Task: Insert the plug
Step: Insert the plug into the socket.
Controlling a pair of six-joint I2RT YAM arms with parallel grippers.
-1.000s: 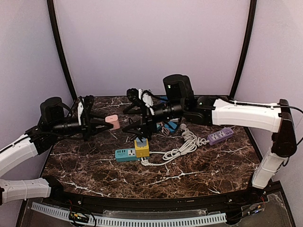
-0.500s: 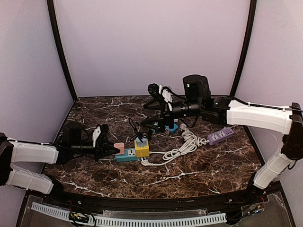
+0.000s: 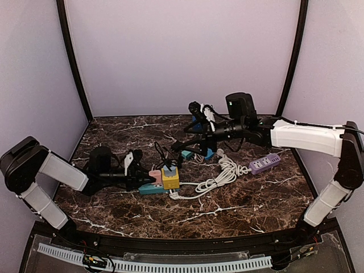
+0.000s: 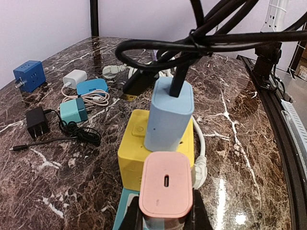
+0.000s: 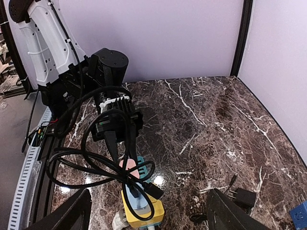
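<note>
My left gripper (image 4: 165,216) is shut on a pink plug (image 4: 165,184), its rounded face with a small slot turned toward the camera. The plug sits low over the teal power strip (image 4: 121,216), right against a yellow socket block (image 4: 132,153); its prongs are hidden. A light blue charger (image 4: 170,112) stands in the yellow block with a looped black cable (image 4: 201,40) coming off it. From above, the pink plug (image 3: 154,176) meets the strip (image 3: 147,188) beside the yellow block (image 3: 170,178). My right gripper (image 3: 190,128) hangs open and empty above and behind them.
A white coiled cord (image 3: 224,170) and a purple power strip (image 3: 265,163) lie to the right. Small chargers lie behind the strip: blue cube (image 4: 29,75), white (image 4: 74,76), teal (image 4: 74,110), black adapter (image 4: 36,122). The black cable loops above the yellow block (image 5: 144,211).
My left gripper has carried the pink plug down and rightward from mid-air to the teal strip beside the yellow block. My right gripper has drawn back to the right and opened wider.
</note>
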